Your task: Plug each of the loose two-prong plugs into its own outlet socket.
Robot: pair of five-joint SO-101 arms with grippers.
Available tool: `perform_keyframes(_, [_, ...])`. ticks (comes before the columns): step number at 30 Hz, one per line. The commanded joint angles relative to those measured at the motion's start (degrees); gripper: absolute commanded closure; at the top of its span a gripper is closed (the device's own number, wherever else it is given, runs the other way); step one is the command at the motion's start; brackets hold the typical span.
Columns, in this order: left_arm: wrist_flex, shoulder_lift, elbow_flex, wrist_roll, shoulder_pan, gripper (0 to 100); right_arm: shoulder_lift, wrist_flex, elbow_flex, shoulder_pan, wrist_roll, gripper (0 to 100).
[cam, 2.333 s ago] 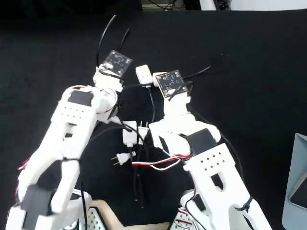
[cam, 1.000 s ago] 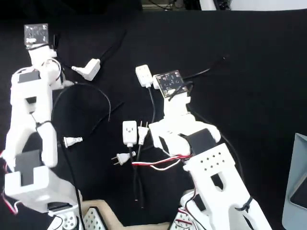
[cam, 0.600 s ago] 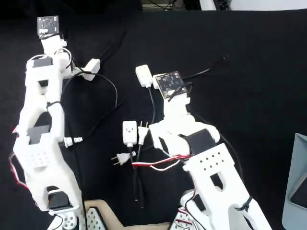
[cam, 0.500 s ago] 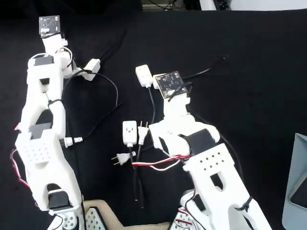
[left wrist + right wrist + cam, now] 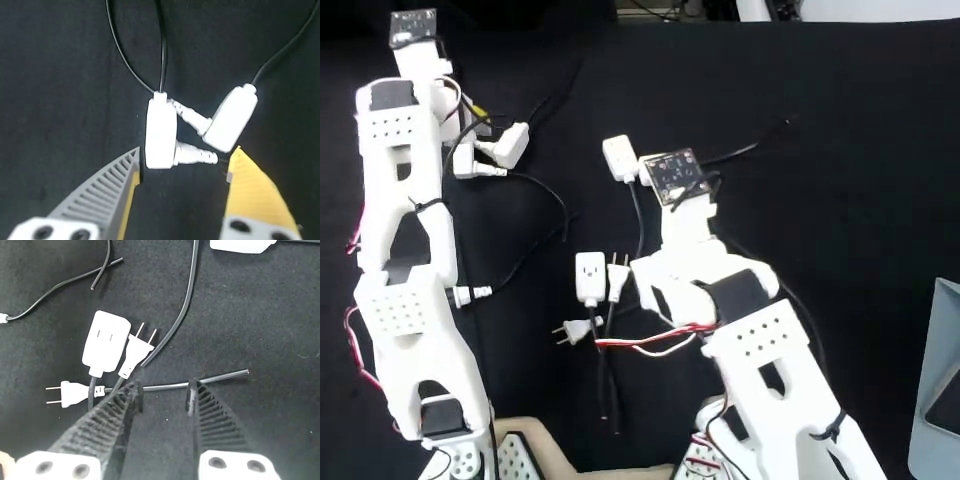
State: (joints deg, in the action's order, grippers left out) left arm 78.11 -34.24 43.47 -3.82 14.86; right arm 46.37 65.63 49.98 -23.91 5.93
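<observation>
The left gripper (image 5: 186,152) was spread wide and pinched nothing. A white block (image 5: 161,132) on a cord lay with its end between the tips, touching a slanted piece (image 5: 231,124). I think the gripper had just let go of the block. I could not tell which was a plug.

The right gripper (image 5: 164,384) was spread too, holding nothing. It hung over a socket (image 5: 104,340) with a plug (image 5: 135,351) just beside it, not pushed in.

From up high, a third plug (image 5: 470,295) lay by the left arm (image 5: 405,250). Close up, the right wrist view gave the prongs and slots.
</observation>
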Motion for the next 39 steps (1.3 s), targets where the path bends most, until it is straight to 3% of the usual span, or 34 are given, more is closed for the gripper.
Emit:
perform_keyframes(1, [6.9, 1.1, 7.7, 0.1, -2.1, 72, 1.5, -1.1, -1.3, 5.0, 0.2, 84.6])
perform_keyframes(7, [14.9, 0.8, 13.3, 1.5, -8.3, 72, 1.5, -0.5, -3.6, 18.1, -4.2, 84.6])
perform_keyframes(12, [13.4, 0.4, 13.1, 8.5, -14.9, 72, 1.5, -0.5, -3.6, 23.9, -5.9, 84.6])
perform_keyframes(24, [-2.2, -14.3, 12.5, 16.8, -26.3, 72, 1.5, 0.7, -4.9, 24.0, -6.2, 84.7])
perform_keyframes(39, [-3.2, -33.5, 35.2, 16.4, -29.6, 72, 1.5, 0.7, -4.7, 24.0, -6.2, 84.8])
